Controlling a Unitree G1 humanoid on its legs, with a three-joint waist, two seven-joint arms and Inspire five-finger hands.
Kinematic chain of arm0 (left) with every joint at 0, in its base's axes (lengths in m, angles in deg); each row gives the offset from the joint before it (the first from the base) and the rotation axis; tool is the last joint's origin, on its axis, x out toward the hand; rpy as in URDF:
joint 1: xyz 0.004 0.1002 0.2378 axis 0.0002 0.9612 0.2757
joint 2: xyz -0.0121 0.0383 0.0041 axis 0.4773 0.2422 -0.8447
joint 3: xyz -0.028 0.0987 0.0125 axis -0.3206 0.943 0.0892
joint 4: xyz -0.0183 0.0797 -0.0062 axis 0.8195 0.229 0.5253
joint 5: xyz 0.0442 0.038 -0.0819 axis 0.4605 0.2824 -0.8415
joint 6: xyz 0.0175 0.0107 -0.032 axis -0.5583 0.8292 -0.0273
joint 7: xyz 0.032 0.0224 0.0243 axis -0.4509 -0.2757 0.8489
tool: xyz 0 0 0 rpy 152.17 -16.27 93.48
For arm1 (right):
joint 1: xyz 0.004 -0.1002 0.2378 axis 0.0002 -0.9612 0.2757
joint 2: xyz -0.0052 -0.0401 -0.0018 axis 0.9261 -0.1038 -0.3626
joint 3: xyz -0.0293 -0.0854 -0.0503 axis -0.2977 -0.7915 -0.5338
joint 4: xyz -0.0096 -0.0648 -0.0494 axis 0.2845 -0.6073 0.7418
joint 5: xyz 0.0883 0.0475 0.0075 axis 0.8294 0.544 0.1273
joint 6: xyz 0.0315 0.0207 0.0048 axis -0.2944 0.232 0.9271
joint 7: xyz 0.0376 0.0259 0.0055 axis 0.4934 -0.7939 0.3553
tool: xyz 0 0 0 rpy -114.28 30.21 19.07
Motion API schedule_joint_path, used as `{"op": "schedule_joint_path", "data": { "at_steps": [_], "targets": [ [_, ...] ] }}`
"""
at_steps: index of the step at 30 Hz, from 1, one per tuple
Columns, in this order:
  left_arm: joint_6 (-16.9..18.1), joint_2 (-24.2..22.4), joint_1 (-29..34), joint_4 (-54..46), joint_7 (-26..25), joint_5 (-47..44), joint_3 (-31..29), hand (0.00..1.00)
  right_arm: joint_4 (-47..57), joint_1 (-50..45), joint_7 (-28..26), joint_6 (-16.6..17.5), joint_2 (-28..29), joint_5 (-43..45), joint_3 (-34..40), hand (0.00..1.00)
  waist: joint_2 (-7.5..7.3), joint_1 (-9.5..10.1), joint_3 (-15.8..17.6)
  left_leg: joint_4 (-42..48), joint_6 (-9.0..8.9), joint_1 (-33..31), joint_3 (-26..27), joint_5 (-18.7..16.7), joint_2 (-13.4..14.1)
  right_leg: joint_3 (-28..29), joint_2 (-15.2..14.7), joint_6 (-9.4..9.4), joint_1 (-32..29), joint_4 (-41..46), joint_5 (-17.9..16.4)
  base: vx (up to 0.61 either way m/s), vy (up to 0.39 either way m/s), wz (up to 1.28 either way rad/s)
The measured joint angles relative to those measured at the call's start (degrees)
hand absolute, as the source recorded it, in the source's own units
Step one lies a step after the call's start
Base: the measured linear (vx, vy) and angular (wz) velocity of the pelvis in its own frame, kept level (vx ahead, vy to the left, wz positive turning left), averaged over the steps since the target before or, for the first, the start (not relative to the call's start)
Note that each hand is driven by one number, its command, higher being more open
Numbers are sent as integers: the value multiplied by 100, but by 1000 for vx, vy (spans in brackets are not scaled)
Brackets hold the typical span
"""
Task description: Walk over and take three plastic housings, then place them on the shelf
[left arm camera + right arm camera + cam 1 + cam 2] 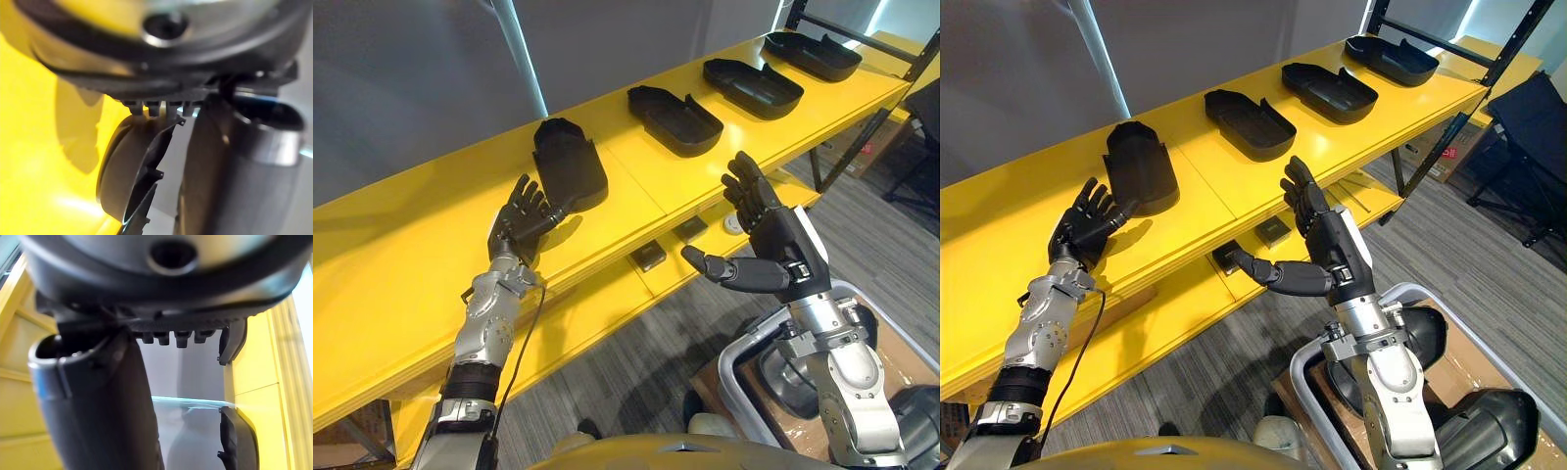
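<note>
Several black plastic housings lie in a row on the yellow shelf: the nearest one, then a second, a third and the farthest. My left hand is open at the near end of the nearest housing, its thumb close to or just touching that end. That housing shows just past the fingers in the left wrist view. My right hand is open and empty, held in the air before the shelf's front edge, short of the second housing.
A lower yellow shelf holds two small dark blocks and a round white piece. A white-rimmed bin with dark parts stands on a cardboard box at the lower right. A black rack post rises at the shelf's right end.
</note>
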Motion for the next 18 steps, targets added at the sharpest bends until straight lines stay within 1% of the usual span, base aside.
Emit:
{"op": "schedule_joint_path", "data": {
  "at_steps": [4, 10, 18],
  "targets": [
    [-99, 4, 46, -118, 46, -40, 35, 100, 0, 1, 35, -3, 0, -4, -21, 100, 1, 5, 0, -36, -3, 1, -31, 37, -4, -29, 4, 0, 0, 0, 0, -10, -11, 4],
    [-260, 7, 58, -217, 81, -230, 179, 100, -14, 0, 137, -16, 0, -7, -75, 100, 8, 6, 1, -322, -3, 107, -72, 193, -81, -85, -9, 0, 23, -2, -1, -18, -3, 5],
    [-276, 7, 138, -218, 322, -508, 291, 100, -258, -2, 144, -22, 0, -7, -77, 100, 21, 1, 9, -423, -1, 159, -53, 233, -85, -82, 10, 1, 23, -6, -1, 0, 0, 0]
  ]
}}
